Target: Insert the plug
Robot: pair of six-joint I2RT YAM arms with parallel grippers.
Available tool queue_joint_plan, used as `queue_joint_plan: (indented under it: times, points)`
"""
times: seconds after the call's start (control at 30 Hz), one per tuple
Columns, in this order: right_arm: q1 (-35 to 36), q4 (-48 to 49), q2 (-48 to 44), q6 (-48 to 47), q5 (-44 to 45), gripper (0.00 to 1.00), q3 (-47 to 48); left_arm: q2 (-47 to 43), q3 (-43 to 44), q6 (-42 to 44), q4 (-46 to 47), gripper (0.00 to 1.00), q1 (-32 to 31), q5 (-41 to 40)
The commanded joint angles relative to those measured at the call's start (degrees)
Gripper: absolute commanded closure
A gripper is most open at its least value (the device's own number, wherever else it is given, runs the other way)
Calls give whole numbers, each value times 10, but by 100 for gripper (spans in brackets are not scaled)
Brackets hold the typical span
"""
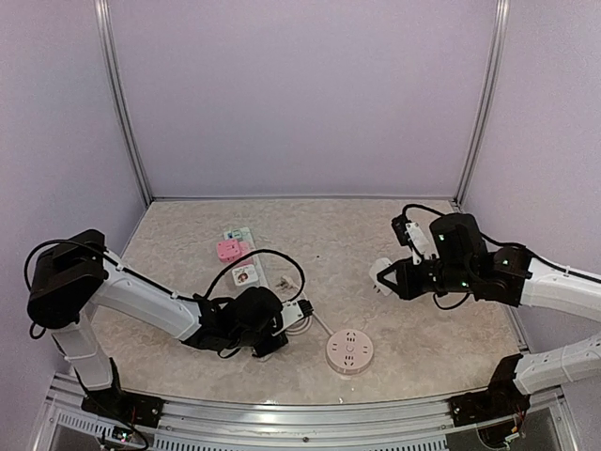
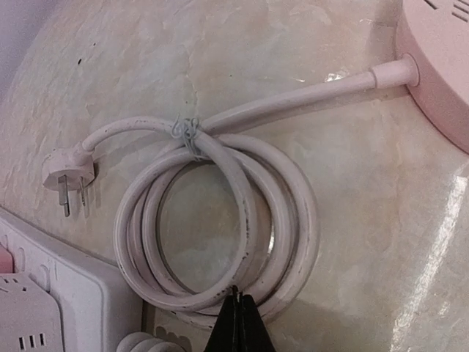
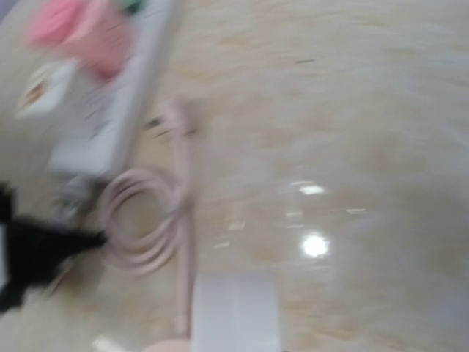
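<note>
Left wrist: plug (image 2: 69, 172) is lying ungrasped by the power strip (image 2: 51, 293), midway between the desk's near and far edges. Left end effector (image 2: 238, 326), fingers together, is down at the cable coil (image 2: 220, 242). Right end effector (image 1: 387, 279) is holding something white above the table. Next, I'd say: opening onto the plug.

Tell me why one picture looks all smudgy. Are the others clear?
Right wrist view: motion blur smears everything, the coiled cable, the power strip and the white plug, plus a glare spot on the table. Left wrist view: sharp, the pronged plug crisp. Top view: clear, soft even light.
</note>
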Motion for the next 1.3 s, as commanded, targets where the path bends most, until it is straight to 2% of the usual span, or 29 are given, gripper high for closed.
queue_joint_plan:
  times: [0.0, 0.17, 0.23, 0.33, 0.4, 0.47, 0.53, 0.63, 0.77, 0.97, 1.13, 1.27]
  points:
    - [46, 74, -1, -75, -84, 100, -22, -30, -48, -18, -18, 100, -5, -34]
    - [57, 133, -3, -159, -142, 100, -75, -64, -80, 24, 26, 99, -16, -17]
    - [58, 160, 7, -197, -148, 100, -98, -82, -84, 41, 44, 81, -14, 1]
    - [58, 212, 24, -275, -211, 100, -119, -109, -84, 63, 74, 50, 4, 59]
    - [58, 239, 27, -322, -244, 100, -130, -130, -71, 56, 68, 39, 31, 151]
    - [58, 258, 33, -364, -253, 100, -137, -155, -58, 36, 64, 33, 63, 302]
    - [58, 252, 47, -389, -259, 100, -133, -168, -50, 14, 85, 33, 83, 417]
    - [59, 241, 70, -409, -274, 100, -130, -153, -41, -2, 133, 35, 93, 470]
    - [59, 249, 99, -413, -267, 100, -130, -110, -51, -15, 243, 38, 101, 531]
    - [58, 229, 135, -422, -244, 100, -103, -39, -13, -20, 295, 38, 99, 554]
    - [58, 159, 181, -428, -251, 100, -51, -1, -8, 28, 308, 38, 104, 553]
    - [58, 124, 205, -422, -270, 100, -23, 17, -8, 31, 308, 40, 109, 546]
